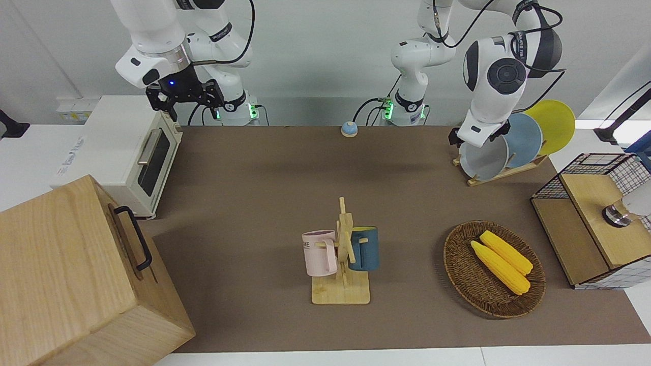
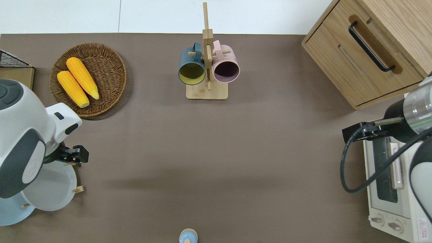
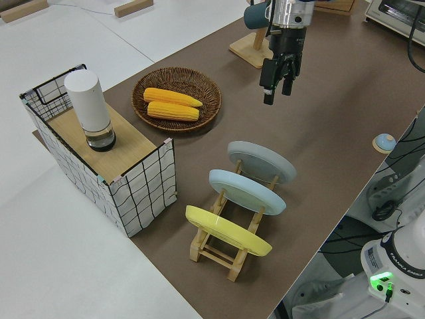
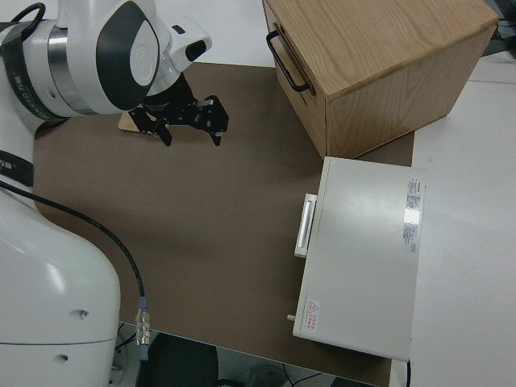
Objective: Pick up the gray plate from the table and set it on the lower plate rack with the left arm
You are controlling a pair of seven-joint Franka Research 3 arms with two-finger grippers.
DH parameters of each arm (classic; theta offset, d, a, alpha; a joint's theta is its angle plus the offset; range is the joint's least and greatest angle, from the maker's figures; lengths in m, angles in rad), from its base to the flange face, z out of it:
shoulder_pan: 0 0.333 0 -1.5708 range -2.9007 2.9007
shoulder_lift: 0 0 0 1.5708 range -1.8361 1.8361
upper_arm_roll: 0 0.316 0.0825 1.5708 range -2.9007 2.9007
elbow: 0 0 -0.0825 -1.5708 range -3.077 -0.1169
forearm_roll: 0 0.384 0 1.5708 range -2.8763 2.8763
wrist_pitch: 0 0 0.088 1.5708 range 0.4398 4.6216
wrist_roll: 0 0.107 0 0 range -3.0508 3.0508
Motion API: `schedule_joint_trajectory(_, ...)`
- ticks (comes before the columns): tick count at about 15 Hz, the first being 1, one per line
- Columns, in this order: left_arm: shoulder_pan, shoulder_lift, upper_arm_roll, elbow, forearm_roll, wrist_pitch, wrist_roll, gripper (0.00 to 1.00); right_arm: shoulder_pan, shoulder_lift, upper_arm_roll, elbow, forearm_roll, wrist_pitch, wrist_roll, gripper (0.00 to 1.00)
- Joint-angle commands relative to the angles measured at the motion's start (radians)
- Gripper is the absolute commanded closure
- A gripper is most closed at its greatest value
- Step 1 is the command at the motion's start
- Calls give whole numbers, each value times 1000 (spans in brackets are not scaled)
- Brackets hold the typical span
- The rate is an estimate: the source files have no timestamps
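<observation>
The gray plate (image 3: 261,161) leans in the lower plate rack (image 3: 219,249), in the slot closest to the wicker basket. It also shows in the front view as the gray plate (image 1: 483,158) and from overhead as the gray plate (image 2: 50,189). A sky-blue plate (image 3: 247,191) and a yellow plate (image 3: 227,230) fill the other slots. My left gripper (image 3: 277,92) hangs in the air, open and empty. Seen from overhead, the left gripper (image 2: 79,157) is over the gray plate's rim on the basket side. My right arm is parked, its gripper (image 4: 189,121) open.
A wicker basket (image 1: 457,269) with two corn cobs lies farther from the robots than the rack. A mug tree (image 1: 342,292) carries a pink and a dark blue mug. A wire-and-wood box (image 3: 143,176), a toaster oven (image 1: 127,152), a wooden cabinet (image 1: 66,274) and a small blue knob (image 1: 349,128) stand around the table (image 1: 254,203).
</observation>
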Motion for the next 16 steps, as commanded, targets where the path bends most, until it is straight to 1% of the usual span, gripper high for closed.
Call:
schedule_joint_trajectory(1, 11, -7, 5, 50, -149, 7, 60, 5, -24, -2, 21, 7, -6, -11, 12, 17)
schedule_joint_trajectory(3, 14, -10, 5, 73, -189, 7, 83, 2, -24, -2, 21, 7, -6, -11, 12, 17)
schedule_joint_trajectory(6, 26, -15, 11, 140, -232, -3, 129, 2, -24, -2, 20, 7, -6, -11, 12, 17)
schedule_joint_trajectory(8, 36, -13, 15, 180, -270, -9, 132, 2, -24, -2, 21, 7, -6, -11, 12, 17)
schedule_joint_trajectory(16, 31, -13, 11, 258, -267, -10, 132, 2, -24, -2, 21, 7, -6, -11, 12, 17)
